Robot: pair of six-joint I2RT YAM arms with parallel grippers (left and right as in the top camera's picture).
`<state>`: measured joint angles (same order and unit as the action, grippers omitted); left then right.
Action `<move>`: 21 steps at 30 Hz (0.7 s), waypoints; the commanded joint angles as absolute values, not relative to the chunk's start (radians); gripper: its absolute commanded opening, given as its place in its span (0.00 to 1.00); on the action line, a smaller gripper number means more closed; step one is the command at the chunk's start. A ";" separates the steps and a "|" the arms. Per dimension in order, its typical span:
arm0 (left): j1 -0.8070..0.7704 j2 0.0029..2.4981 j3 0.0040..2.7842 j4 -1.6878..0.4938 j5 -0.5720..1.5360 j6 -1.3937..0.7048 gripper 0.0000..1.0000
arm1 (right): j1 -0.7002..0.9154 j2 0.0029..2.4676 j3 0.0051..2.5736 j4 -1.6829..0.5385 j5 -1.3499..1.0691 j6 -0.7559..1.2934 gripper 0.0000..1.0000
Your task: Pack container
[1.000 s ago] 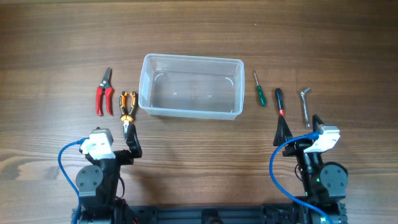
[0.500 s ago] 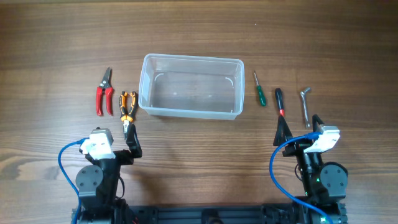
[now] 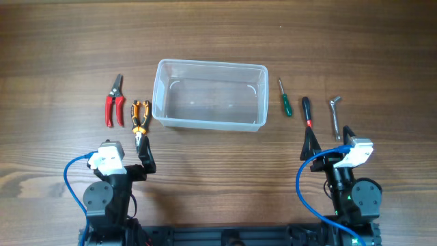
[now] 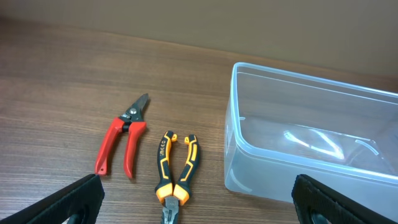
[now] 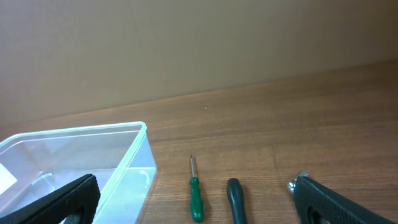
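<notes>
The container (image 3: 208, 125) is a clear plastic tub, empty, at the table's middle; it also shows in the left wrist view (image 4: 280, 180) and the right wrist view (image 5: 74, 132). Red shears (image 3: 114, 102) and orange-black pliers (image 3: 140, 117) lie to its left. A green screwdriver (image 3: 285, 99), a black-handled screwdriver (image 3: 307, 111) and a metal hex key (image 3: 335, 116) lie to its right. My left gripper (image 3: 126, 147) is open and empty just behind the pliers' tip. My right gripper (image 3: 330, 142) is open and empty just short of the black screwdriver and the hex key.
The wooden table (image 3: 218, 34) stretches beyond the tub. Both arm bases with blue cables (image 3: 72, 171) sit at the near edge. A plain brown wall (image 5: 186, 43) rises behind the table in the right wrist view.
</notes>
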<state>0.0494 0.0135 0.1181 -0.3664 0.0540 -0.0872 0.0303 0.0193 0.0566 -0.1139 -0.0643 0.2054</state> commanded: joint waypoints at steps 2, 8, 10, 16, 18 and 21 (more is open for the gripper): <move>0.059 0.007 0.111 -0.325 0.068 -0.086 1.00 | 0.035 0.003 0.053 -0.105 -0.080 0.217 1.00; 0.059 0.067 0.221 -0.314 0.063 -0.139 1.00 | 0.035 0.003 0.053 -0.105 -0.080 0.216 1.00; 0.059 0.160 0.310 -0.319 0.029 -0.138 1.00 | 0.035 0.003 0.053 -0.105 -0.080 0.216 1.00; 0.059 0.621 0.690 -0.455 0.021 -0.046 1.00 | 0.035 0.003 0.053 -0.105 -0.080 0.216 1.00; 0.059 0.806 0.863 -0.589 -0.012 -0.017 1.00 | 0.035 0.003 0.053 -0.105 -0.080 0.217 1.00; 0.059 1.074 1.119 -0.802 -0.039 0.047 1.00 | 0.035 0.003 0.053 -0.105 -0.080 0.216 1.00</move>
